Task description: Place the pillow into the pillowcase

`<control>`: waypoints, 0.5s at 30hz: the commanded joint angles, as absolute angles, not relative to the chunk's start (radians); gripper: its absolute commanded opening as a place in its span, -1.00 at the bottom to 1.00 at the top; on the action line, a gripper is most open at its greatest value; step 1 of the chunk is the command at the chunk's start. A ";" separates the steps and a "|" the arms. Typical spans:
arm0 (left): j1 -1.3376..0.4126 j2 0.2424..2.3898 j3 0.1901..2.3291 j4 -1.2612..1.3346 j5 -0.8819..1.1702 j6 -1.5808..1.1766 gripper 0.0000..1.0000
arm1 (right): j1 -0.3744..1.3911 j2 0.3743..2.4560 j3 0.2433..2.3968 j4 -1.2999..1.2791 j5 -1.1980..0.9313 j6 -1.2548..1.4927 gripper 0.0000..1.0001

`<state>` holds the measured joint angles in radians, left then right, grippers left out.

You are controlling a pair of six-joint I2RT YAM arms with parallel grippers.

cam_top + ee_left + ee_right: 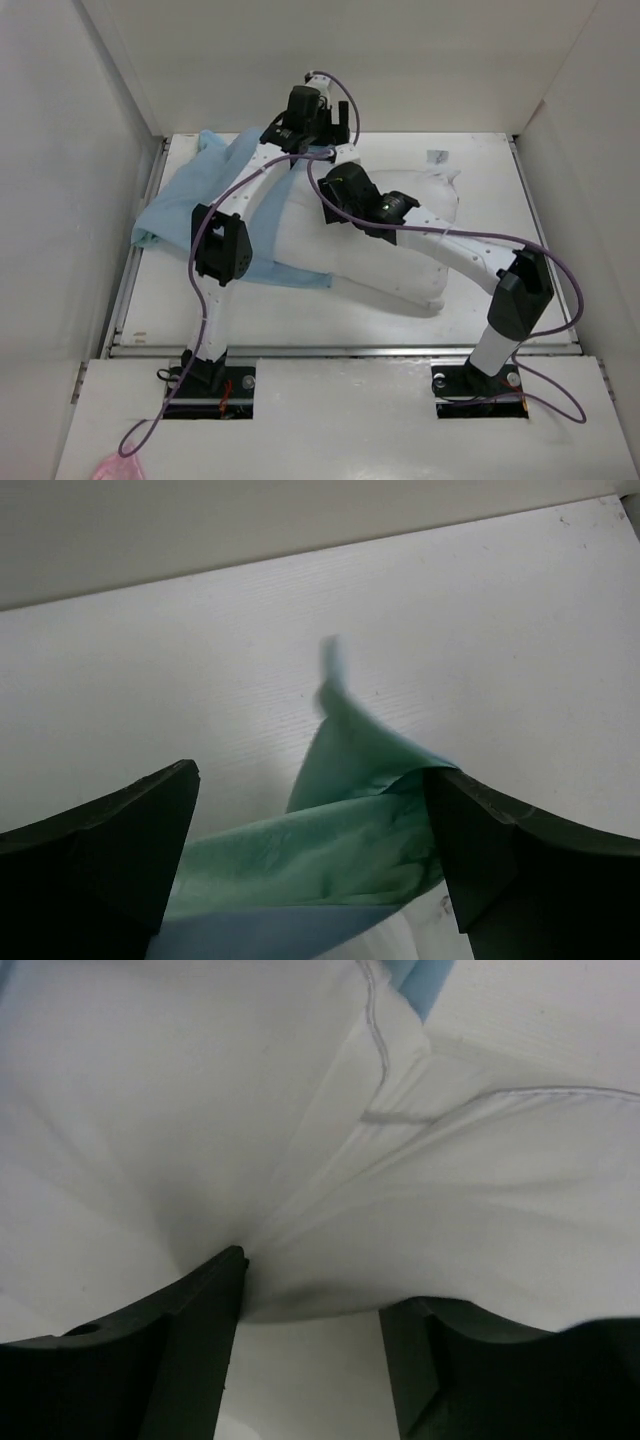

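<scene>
A thin, shiny mint-green and blue pillowcase (340,830) is lying crumpled inside the wide-spread left gripper (312,772); the half-spread right gripper (315,1280) is touching the plump white pillow (180,1110).

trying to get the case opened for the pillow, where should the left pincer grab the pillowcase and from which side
Take the pillowcase by the mint-green fold that peaks up off the table. Come down from above: the left pincer is open astride it, one finger on each side, so closing pinches raised cloth rather than flat.
</scene>
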<state>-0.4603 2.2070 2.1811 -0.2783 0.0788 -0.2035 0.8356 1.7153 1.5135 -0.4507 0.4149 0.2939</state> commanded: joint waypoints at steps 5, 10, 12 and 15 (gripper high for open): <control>-0.445 1.919 2.103 -0.268 -0.003 -0.123 1.00 | 0.850 1.597 1.514 -0.525 0.344 0.067 0.84; -0.423 1.636 1.877 -0.268 -0.139 -0.178 1.00 | 0.850 1.507 1.387 -0.401 0.162 -0.303 1.00; -0.414 1.548 1.708 -0.258 -0.170 -0.212 1.00 | 0.850 1.497 1.342 -0.374 0.115 -0.417 1.00; -0.414 1.370 1.443 -0.219 -0.147 -0.277 1.00 | 0.850 1.538 1.342 -0.364 0.012 -0.501 1.00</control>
